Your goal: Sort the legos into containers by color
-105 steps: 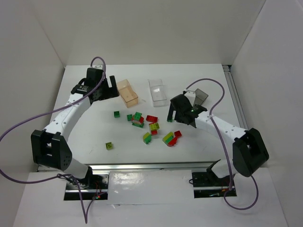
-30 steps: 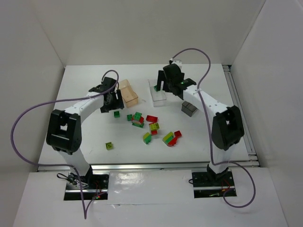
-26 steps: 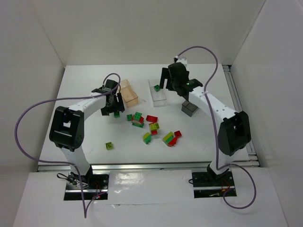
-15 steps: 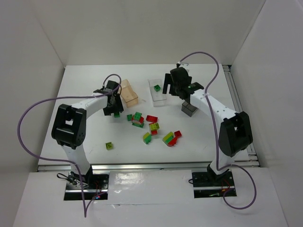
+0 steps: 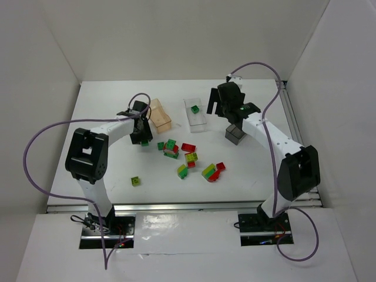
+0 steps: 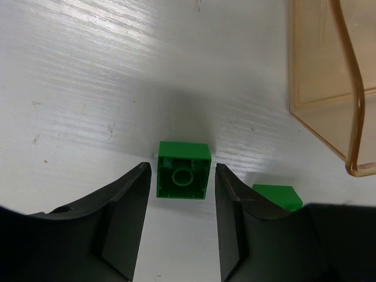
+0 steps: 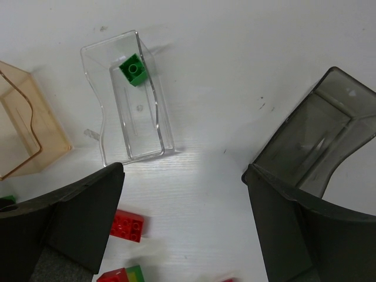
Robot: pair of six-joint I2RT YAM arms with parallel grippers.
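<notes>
A green lego [image 6: 183,178] lies upside down on the table between the tips of my left gripper [image 6: 182,167]. Its jaws stand close on both sides, with a thin gap at each. In the top view the left gripper [image 5: 143,137] is beside the orange-tan container [image 5: 160,117]. One green lego [image 7: 134,69] lies in the clear container [image 7: 138,129]. My right gripper [image 7: 183,170] hangs wide open and empty between the clear container [image 5: 198,119] and the smoky dark container [image 5: 235,134]. Red, green and yellow-green legos [image 5: 188,147] lie scattered mid-table.
A second green lego [image 6: 277,197] lies just right of the left fingers. The orange-tan container's wall [image 6: 329,88] is near the left gripper. A red lego [image 7: 126,226] lies near the right gripper's left finger. A lone yellow-green lego [image 5: 136,181] sits nearer the front.
My left jaws have narrowed around the green lego. The right gripper has moved right, away from above the clear container, with a green lego left lying inside it.
</notes>
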